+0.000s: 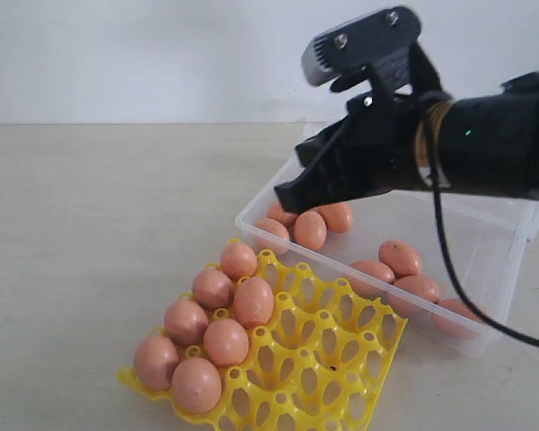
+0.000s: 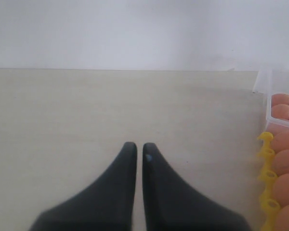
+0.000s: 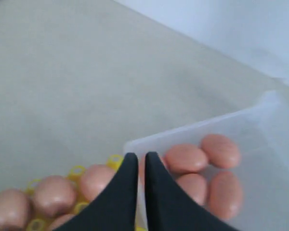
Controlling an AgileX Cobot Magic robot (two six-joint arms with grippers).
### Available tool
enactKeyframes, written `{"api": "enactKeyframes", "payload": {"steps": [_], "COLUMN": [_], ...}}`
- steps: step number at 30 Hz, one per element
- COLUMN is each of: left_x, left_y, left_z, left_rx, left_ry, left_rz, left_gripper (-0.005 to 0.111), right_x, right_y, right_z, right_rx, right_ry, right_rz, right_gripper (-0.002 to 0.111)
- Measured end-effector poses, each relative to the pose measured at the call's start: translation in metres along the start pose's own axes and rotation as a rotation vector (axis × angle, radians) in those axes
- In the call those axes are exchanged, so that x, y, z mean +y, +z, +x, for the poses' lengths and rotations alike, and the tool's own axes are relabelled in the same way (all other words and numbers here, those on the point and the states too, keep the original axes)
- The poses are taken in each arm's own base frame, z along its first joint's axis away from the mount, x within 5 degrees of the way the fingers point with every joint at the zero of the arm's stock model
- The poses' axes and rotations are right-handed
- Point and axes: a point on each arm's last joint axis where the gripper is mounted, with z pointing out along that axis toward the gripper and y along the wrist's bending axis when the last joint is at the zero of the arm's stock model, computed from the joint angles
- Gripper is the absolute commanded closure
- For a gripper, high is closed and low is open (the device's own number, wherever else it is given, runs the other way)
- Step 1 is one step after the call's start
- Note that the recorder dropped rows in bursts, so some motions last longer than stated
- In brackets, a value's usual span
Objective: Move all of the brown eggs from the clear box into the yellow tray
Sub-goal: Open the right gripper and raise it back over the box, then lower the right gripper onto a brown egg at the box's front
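Observation:
The yellow tray (image 1: 341,359) lies at the front, with several brown eggs (image 1: 225,342) seated in its left cups. More brown eggs (image 1: 310,229) lie in the clear box (image 1: 503,260) behind it, some in its near left corner and some along its front wall (image 1: 417,289). My right gripper (image 1: 287,196) hangs shut and empty above that corner. In the right wrist view the gripper (image 3: 141,156) is over the box rim (image 3: 192,130), between the box eggs (image 3: 185,158) and the tray eggs (image 3: 96,180). My left gripper (image 2: 136,147) is shut and empty over bare table, out of the exterior view.
The tray's right cups (image 1: 328,332) hold nothing. The left wrist view shows the tray edge (image 2: 266,159) and a box corner (image 2: 267,91) at one side. The beige table (image 1: 90,224) stretches left, and a white wall stands behind it.

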Motion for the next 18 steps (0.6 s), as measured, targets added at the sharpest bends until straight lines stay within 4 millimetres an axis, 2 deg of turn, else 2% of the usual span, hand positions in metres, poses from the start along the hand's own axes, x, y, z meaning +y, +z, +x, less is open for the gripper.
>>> {"api": "enactKeyframes", "payload": {"steps": [5,9,13,18], "left_x": [0.0,0.0,0.0,0.0], "left_y": [0.0,0.0,0.0,0.0], "left_z": [0.0,0.0,0.0,0.0], "left_rx": [0.0,0.0,0.0,0.0], "left_ry": [0.0,0.0,0.0,0.0], "left_rz": [0.0,0.0,0.0,0.0], "left_gripper": [0.103,0.103,0.103,0.103], "right_x": [-0.025,-0.04,-0.048,-0.081], "right_y": [-0.035,-0.048,-0.039,0.002], "right_z": [-0.017,-0.021,-0.022,-0.012], "right_rx": [0.083,0.281,0.511,0.82], "right_ry": [-0.002,-0.037,-0.049,0.105], "right_rz": [0.26,0.42,0.399,0.25], "right_gripper": [0.108,0.108,0.108,0.108]}}
